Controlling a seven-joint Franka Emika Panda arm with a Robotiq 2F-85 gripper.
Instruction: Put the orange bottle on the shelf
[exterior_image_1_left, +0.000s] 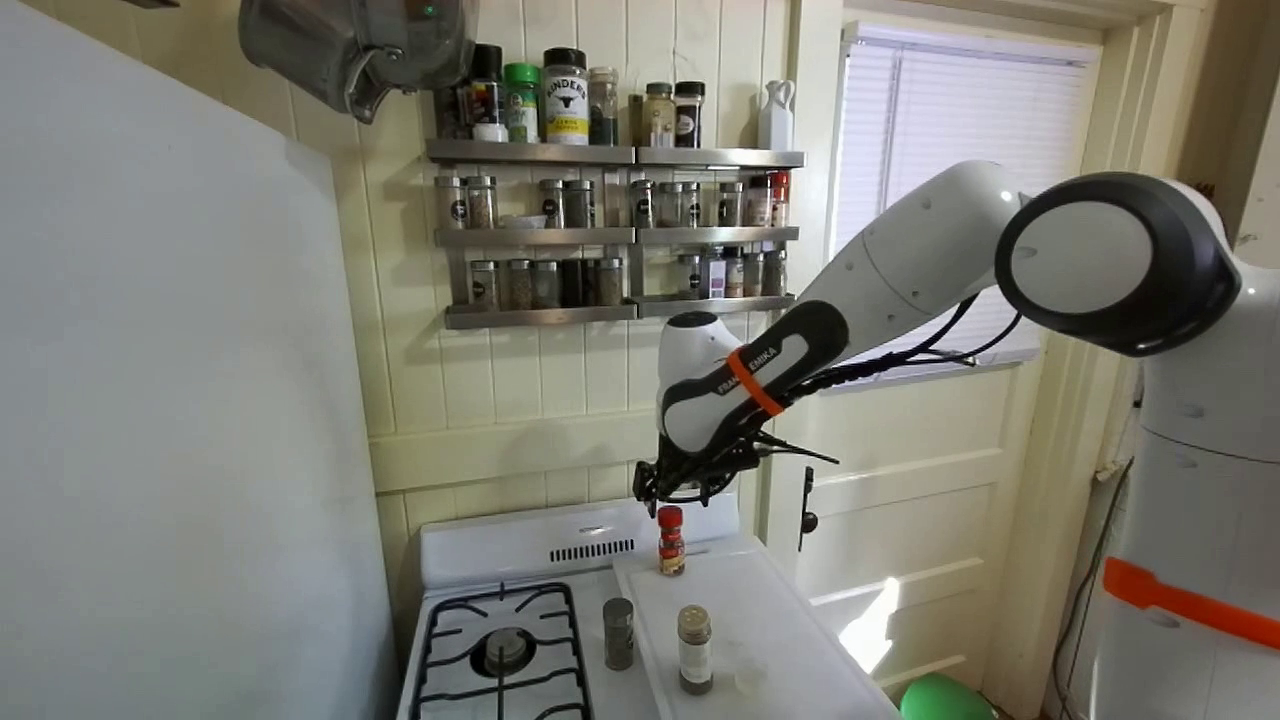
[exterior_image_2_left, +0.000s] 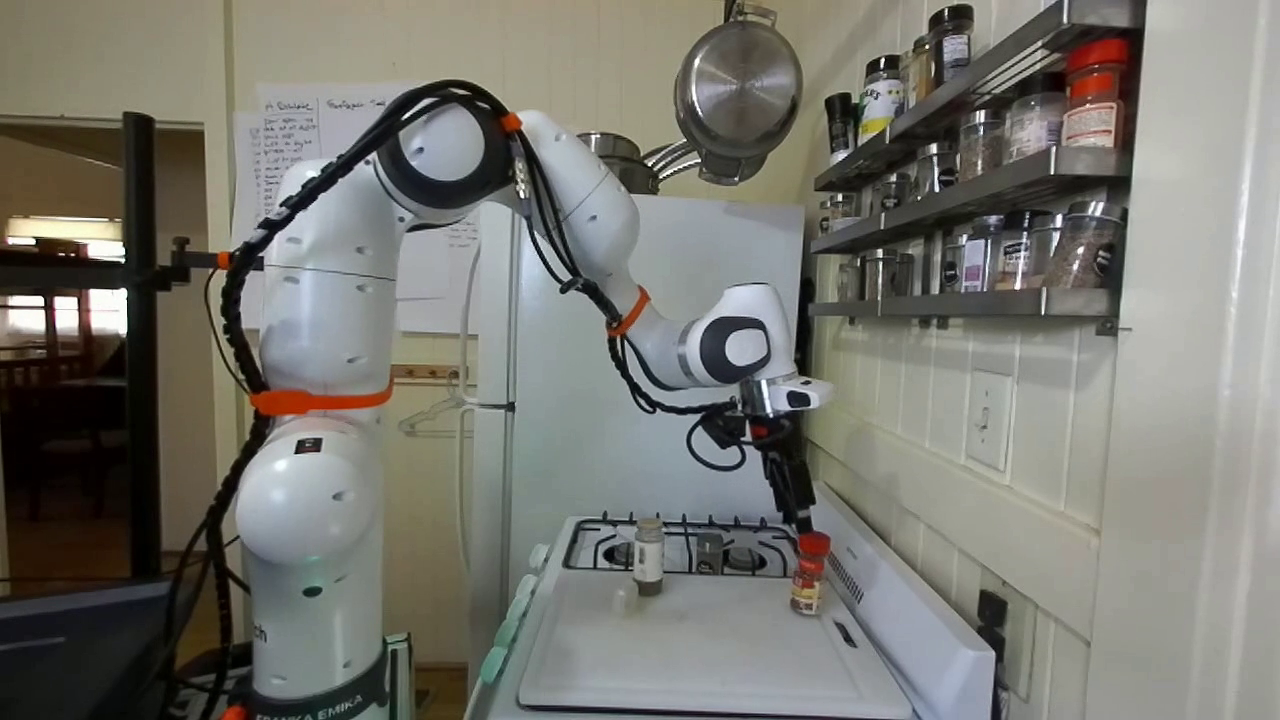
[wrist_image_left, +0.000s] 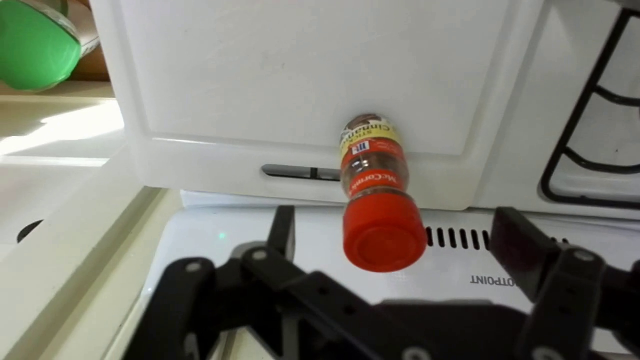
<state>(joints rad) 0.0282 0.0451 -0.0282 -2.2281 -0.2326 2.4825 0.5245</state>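
"Where's the orange bottle (exterior_image_1_left: 671, 541)?"

"Upright on the white stove cover (exterior_image_1_left: 765, 620), close to the back panel (exterior_image_1_left: 480, 552). It has a red cap (wrist_image_left: 384, 232) and a cinnamon label (wrist_image_left: 368, 132)."

"And the pincer (wrist_image_left: 395, 232)?"

"Spread wide, just by the cap. In the wrist view the cap shows between its two fingers (wrist_image_left: 283, 232), with a gap on either side."

"What else is on the stove?"

"A pale jar with a brownish bottom (exterior_image_1_left: 695, 650), nearer the front of the cover. A slim dark jar (exterior_image_1_left: 619, 634) stands between the cover and the burner grate (exterior_image_1_left: 501, 685)."

"How full is the shelf (exterior_image_1_left: 717, 235)?"

"Three ledges lined with spice jars (exterior_image_1_left: 481, 205). In an exterior view a red-capped jar (exterior_image_1_left: 779, 205) takes the right-hand end of the middle ledge, a white jug (exterior_image_1_left: 776, 120) the same end of the top one."

"Anything crowding it?"

"In an exterior view a metal pot (exterior_image_1_left: 350, 45) overlaps the jars at the top ledge's left end; how near it really is, I can't tell. A tall white fridge (exterior_image_2_left: 640, 350) flanks the stove on one side, a door (exterior_image_1_left: 900, 530) with a blind (exterior_image_1_left: 930, 120) on the other."
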